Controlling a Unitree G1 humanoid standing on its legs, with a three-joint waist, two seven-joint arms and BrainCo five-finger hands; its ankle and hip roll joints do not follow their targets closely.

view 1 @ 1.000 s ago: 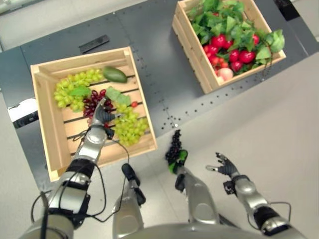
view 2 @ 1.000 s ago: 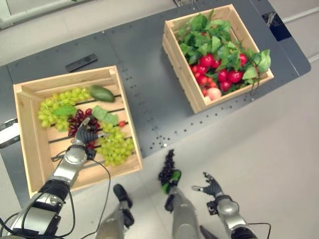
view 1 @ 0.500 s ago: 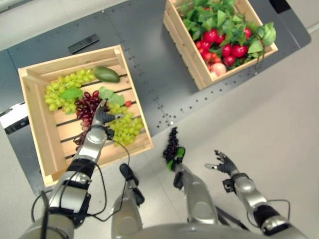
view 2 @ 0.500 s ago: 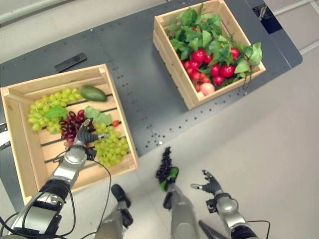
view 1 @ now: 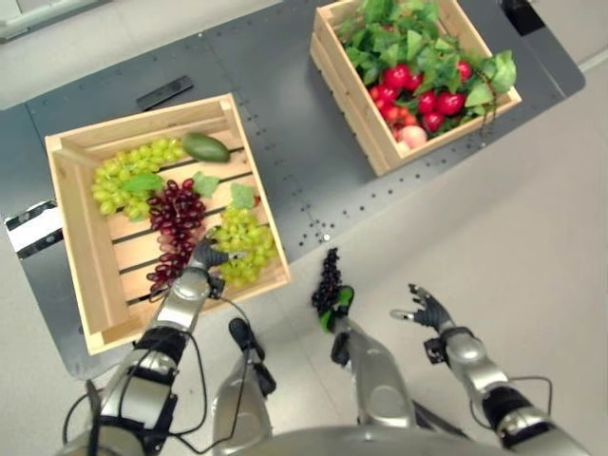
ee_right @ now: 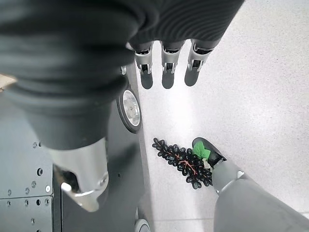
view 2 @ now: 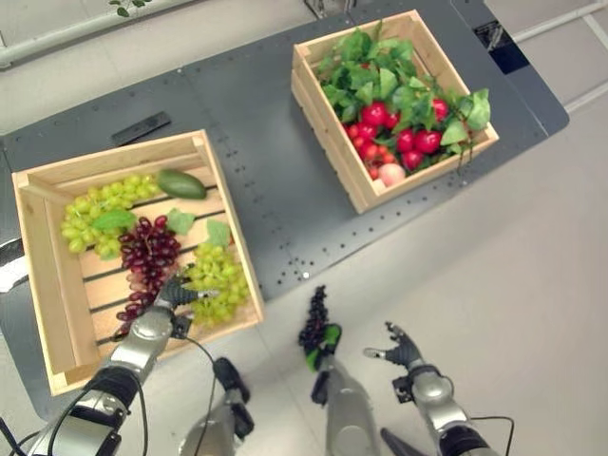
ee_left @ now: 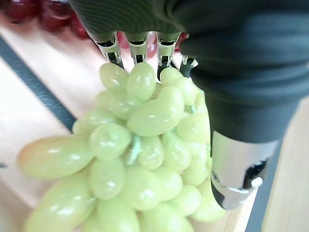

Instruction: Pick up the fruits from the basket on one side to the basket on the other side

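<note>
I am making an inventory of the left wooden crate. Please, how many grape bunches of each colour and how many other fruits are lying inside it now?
Green grape bunches: 2
Dark red grape bunches: 1
Avocado: 1
Small red fruit: 1
Total: 5 in the left wooden crate
</note>
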